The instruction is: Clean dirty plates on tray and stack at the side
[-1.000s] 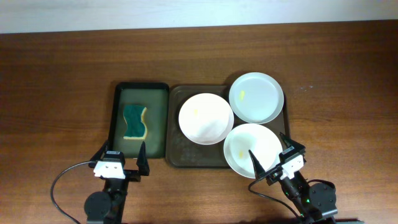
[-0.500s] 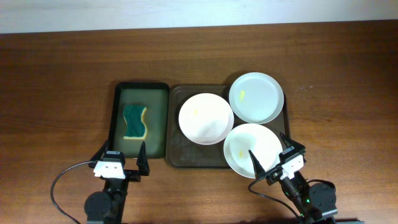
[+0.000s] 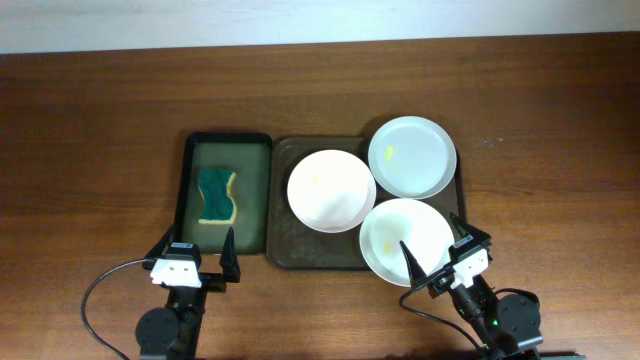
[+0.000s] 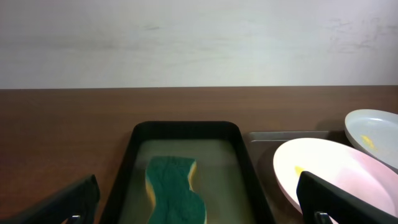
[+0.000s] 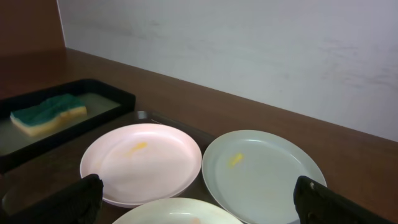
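Three white plates lie on the dark brown tray [image 3: 283, 243]: a middle plate [image 3: 331, 190] [image 5: 143, 162] [image 4: 329, 174], a back-right plate [image 3: 411, 157] [image 5: 264, 176], and a front plate [image 3: 407, 241] [image 5: 177, 213]. Each carries a small yellow smear. Near the table's front edge, my left gripper [image 3: 195, 250] [image 4: 199, 202] stands open, just in front of the black tray [image 3: 190, 200]. My right gripper [image 3: 438, 255] [image 5: 199, 199] is open too, over the near rim of the front plate. Neither holds anything.
A green and yellow sponge [image 3: 217, 196] [image 4: 174, 190] [image 5: 46, 113] lies in the narrower black tray left of the brown tray. Bare wooden table [image 3: 540, 150] spreads to the right, left and back. A pale wall runs along the far edge.
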